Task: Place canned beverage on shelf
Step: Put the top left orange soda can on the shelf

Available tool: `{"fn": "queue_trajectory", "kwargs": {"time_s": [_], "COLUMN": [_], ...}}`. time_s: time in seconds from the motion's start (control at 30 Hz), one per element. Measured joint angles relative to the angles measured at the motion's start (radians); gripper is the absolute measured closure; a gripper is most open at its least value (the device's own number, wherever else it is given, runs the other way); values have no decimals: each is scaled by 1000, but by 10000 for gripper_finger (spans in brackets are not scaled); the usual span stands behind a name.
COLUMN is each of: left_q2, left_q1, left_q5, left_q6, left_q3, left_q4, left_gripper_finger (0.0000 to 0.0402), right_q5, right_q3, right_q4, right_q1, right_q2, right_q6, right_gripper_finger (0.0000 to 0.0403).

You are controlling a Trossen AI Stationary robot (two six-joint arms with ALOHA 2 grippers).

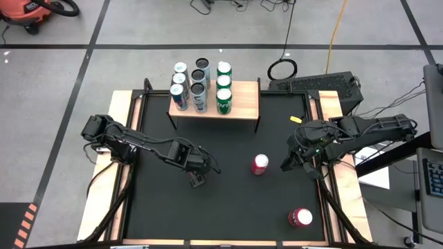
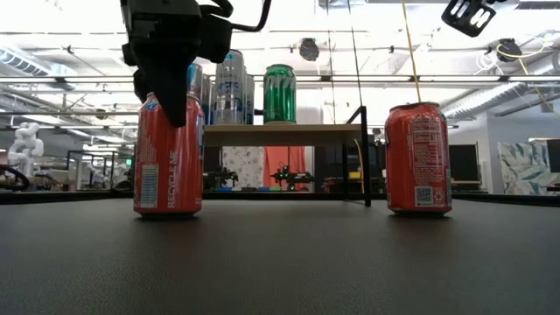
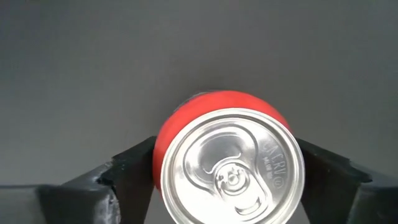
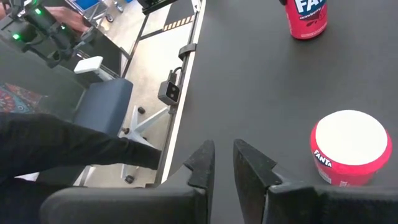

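Note:
A red can (image 2: 168, 153) stands upright on its base on the black tabletop (image 1: 228, 207), left of the middle. My left gripper (image 1: 197, 178) comes down over it, and the gripper's body hides the can in the high view. The left wrist view shows the can's silver top (image 3: 233, 165) between the two fingers. The shelf (image 1: 242, 104), a light-wood board on black legs, stands at the table's far edge with several cans (image 1: 201, 86) on it. My right gripper (image 1: 287, 166) hangs shut above the table's right part, touching nothing. My left gripper has the red can's upper side wall (image 3: 160, 149) between its two fingers (image 3: 127, 171), one on each opposite side. The fingers come from above, pointing steeply down. The can stays upright with its base (image 2: 168, 210) on the tabletop.
A second red can (image 1: 259, 164) stands near the table's middle and a third (image 1: 300, 218) near the right front corner. Wooden rails (image 1: 118, 138) run along the table's sides. An office chair (image 4: 106, 102) stands beyond the table's edge.

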Motion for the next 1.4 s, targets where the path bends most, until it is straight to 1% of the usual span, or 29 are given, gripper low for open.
{"fn": "queue_trajectory", "kwargs": {"time_s": [0.13,0.27,0.43,0.57,0.73,0.87,1.0,1.17,1.3,1.4], "left_q2": [0,2,2,2,2,2,2,1,0,0], "left_q1": [0,0,0,0,0,0,0,0,0,0], "left_q5": [8,19,20,23,23,24,23,23,19,15], "left_q6": [72,187,292,379,523,669,768,919,1030,1093], "left_q3": [0,20,60,121,213,293,365,440,482,504], "left_q4": [8,11,16,16,12,14,11,11,6,4], "left_gripper_finger": [104,108,109,110,110,111,111,111,111,111], "right_q5": [0,0,0,0,0,0,2,0,-4,-6], "right_q3": [0,0,0,0,0,0,0,0,0,0], "right_q4": [0,0,0,0,9,60,144,249,316,399], "right_q1": [0,0,0,0,0,0,0,0,0,0], "right_q2": [0,0,0,0,0,0,7,47,99,145], "right_q6": [0,0,2,3,26,50,90,149,196,242], "right_gripper_finger": [365,365,365,365,365,365,363,341,307,276]}}
